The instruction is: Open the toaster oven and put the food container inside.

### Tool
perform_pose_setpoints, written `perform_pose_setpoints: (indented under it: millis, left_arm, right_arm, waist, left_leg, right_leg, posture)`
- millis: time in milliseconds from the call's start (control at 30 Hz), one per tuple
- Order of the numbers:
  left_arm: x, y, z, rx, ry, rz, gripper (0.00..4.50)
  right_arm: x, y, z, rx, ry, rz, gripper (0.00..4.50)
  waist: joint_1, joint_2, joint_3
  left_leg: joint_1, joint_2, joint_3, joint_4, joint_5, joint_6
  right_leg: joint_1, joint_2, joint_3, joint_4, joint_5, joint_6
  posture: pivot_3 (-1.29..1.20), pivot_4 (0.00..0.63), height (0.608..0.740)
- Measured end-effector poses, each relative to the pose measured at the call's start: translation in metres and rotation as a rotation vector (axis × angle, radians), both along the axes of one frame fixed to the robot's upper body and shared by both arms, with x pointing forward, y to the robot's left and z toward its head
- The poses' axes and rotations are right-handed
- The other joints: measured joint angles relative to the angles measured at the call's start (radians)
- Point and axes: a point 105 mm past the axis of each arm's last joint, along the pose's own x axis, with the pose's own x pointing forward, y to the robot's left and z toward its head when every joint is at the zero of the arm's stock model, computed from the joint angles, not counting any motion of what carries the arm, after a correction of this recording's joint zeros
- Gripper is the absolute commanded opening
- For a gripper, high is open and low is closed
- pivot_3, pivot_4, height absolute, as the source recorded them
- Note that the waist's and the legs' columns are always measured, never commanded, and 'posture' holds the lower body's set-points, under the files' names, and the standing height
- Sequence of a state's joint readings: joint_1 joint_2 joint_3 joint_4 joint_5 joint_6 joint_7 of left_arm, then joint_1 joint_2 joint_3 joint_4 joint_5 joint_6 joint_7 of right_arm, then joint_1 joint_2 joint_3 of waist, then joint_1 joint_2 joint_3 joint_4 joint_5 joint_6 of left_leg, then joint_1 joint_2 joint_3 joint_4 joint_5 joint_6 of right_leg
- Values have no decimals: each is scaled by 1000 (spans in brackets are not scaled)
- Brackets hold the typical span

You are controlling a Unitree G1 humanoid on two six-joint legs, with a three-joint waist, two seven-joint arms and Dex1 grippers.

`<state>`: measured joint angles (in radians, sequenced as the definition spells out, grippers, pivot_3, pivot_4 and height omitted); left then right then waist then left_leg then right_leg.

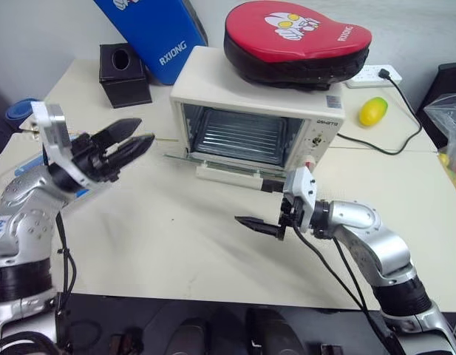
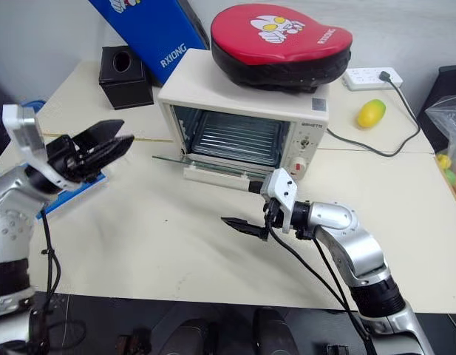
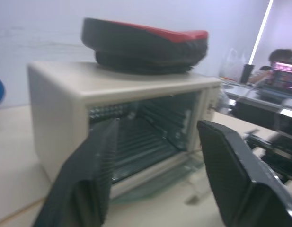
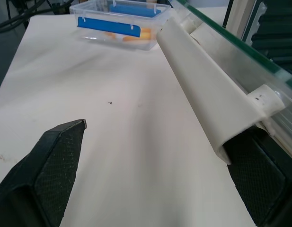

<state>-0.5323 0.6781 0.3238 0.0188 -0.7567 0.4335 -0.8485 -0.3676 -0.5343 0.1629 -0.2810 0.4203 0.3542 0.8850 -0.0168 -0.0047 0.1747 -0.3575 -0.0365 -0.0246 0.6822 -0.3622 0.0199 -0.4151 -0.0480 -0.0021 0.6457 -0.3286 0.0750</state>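
Toaster oven [image 1: 257,111] door down; your food container [image 4: 118,24] sits on the table, unloaded. Left gripper [image 1: 128,144] and right gripper [image 4: 155,165] both spread, empty.

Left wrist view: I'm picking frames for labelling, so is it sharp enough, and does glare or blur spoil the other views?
Left wrist view: soft throughout, the oven smeared, the near fingers blurred, and a bright light streak at the upper right. Right wrist view: the container reads clearly and the oven's door handle is sharp, while the near fingers are soft. Eye views: evenly lit and crisp, with soft shadows only.
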Motion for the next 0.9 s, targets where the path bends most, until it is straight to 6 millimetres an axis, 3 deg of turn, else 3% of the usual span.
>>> perform_pose_setpoints:
  millis: [200,333,433,667,800,900]
  left_arm:
    - [47,-20,-18,105,56,24,7]
    - [49,-39,-47,165,129,-88,7]
    - [48,-43,-55,197,144,-118,7]
    - [44,-45,-92,352,154,-99,7]
    - [44,-45,-120,334,178,-11,7]
    - [36,-44,-131,313,192,13,7]
  right_arm:
    - [-1,0,-4,-21,-43,-2,4500]
    - [-2,-2,-5,-16,-62,-7,4500]
    - [-4,-7,-15,-19,-41,-31,4500]
    - [-38,-60,-63,-12,101,-173,4500]
    - [-46,-91,-45,72,41,-277,4500]
    - [-47,-96,-33,93,5,-283,4500]
  waist:
    - [9,0,0]
    - [10,0,0]
    - [14,0,0]
    - [39,0,0]
    - [34,0,0]
    - [28,0,0]
  left_leg:
    - [0,-1,0,0,0,0]
    - [-3,0,0,0,0,0]
    - [-4,-1,0,2,0,0]
    - [-4,-1,-3,3,0,0]
    - [1,-1,-2,4,1,-1]
    - [3,0,-2,2,2,-2]
  right_leg:
    - [-1,0,0,1,0,0]
    - [-3,0,-1,3,0,0]
    - [-3,0,-1,2,0,0]
    - [-1,0,-3,0,0,1]
    - [3,0,-1,1,1,2]
    - [4,0,-1,2,1,2]
  posture:
    - [0,150,740]
    - [0,150,740]
    - [0,150,740]
    - [0,150,740]
    - [0,150,740]
    - [0,150,740]
